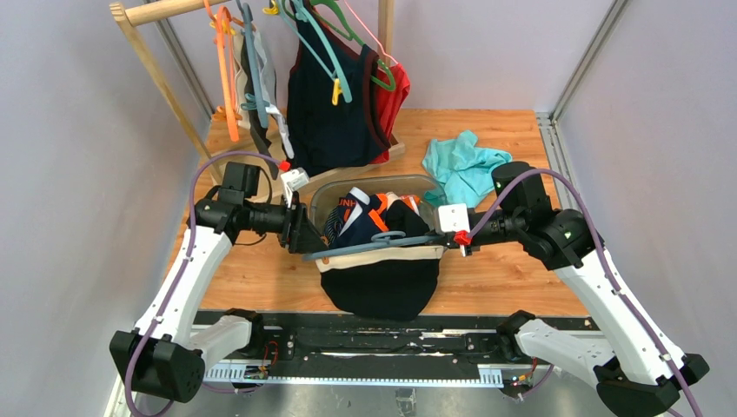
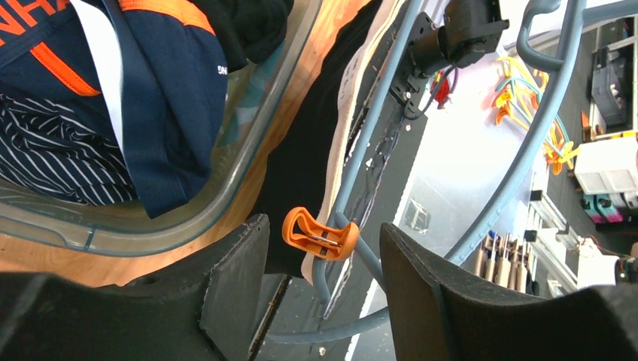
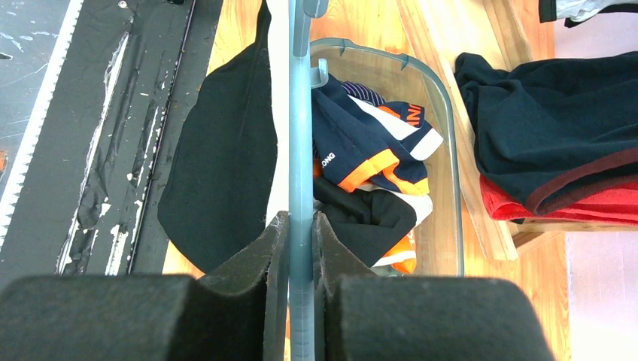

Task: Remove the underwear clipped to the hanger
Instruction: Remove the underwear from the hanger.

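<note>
Underwear here is the dark pair with the beige waistband. It's clipped onto a grey-blue hanger that's held over the table, well back from the near edge, with the fabric draped down toward that edge. No lettering can be made out on it.

The hanger's right end is pinched tight by the right gripper, fingers closed flat on the bar. At the left end an orange clip is seen biting the waistband. The left gripper is spread wide around it, one jaw on either side, and no contact can be made out.

Just behind, toward the middle of the table, a clear bin is stuffed with more briefs. Orange letters "NHA" are cut off by the frame edge in the left wrist view, and a small white "ONG" can be read in the right wrist view. The rest of the second word is lost in folds.

How the waistband is fastened at the right end can't be told, since it's hidden behind the bar and fingers.
</note>
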`<state>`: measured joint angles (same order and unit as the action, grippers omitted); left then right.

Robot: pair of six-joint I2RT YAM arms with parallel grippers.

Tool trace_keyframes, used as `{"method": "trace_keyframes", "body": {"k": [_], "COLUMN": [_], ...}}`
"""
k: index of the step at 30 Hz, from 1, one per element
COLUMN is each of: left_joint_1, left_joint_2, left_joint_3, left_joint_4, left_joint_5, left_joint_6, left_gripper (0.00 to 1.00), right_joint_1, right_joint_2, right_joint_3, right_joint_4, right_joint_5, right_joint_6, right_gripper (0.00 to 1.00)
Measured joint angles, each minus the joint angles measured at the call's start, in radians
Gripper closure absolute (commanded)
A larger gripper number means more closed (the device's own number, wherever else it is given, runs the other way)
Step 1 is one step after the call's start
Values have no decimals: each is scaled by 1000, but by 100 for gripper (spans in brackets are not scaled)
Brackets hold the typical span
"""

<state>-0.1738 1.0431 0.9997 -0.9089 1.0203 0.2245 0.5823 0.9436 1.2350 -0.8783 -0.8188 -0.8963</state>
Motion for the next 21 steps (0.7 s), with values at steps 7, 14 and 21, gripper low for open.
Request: {"method": "trace_keyframes", "body": {"k": [7, 14, 21], "left_joint_1": [-7, -10, -10], "left_joint_2": [12, 6, -23], "left_joint_3": [10, 10, 10], "left_joint_4": [-8, -10, -11], "left_joint_5": [14, 13, 7], "left_joint_6": [11, 19, 17], "left_gripper": [62, 82, 96], "right_joint_1": [0, 0, 0], "right_joint_2": [0, 0, -6], "right_joint_3": [0, 0, 0], "right_joint_4": [16, 50, 93], "right_joint_5": [-1, 0, 12], "right_joint_6": [14, 59, 104], "right_gripper": [100, 99, 100]}}
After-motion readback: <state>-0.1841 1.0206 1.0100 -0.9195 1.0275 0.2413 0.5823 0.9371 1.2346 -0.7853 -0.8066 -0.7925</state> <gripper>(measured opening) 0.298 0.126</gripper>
